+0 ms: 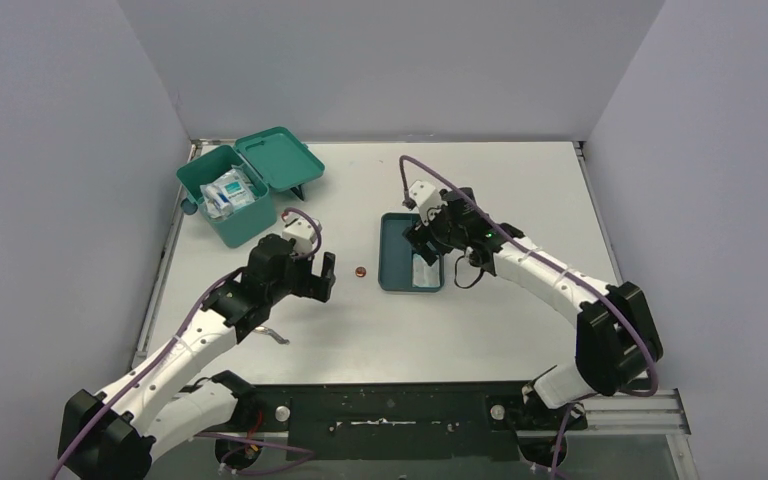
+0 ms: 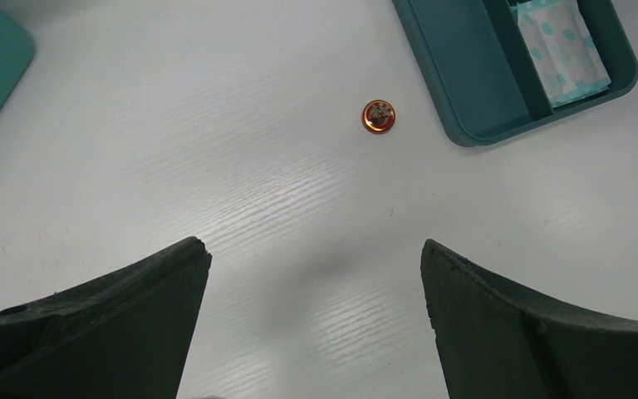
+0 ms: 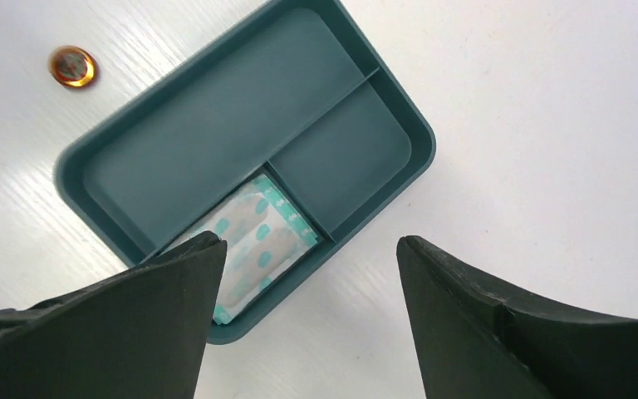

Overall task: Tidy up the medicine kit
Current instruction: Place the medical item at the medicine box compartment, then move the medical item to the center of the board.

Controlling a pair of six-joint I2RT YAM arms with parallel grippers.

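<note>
Medicine kit, teal, sits open at the bench's far left, with packets inside. Left jaws hang wide and empty near a small orange disc. Right jaws gape wide, empty, over a divided tray holding one spotted packet.

The tray is dark blue-teal; the packet inside it is white with teal dots. Left of the tray, a coppery orange disc lies on the white, faintly grained tabletop. Farther left, the medicine box is lighter teal-green.
</note>
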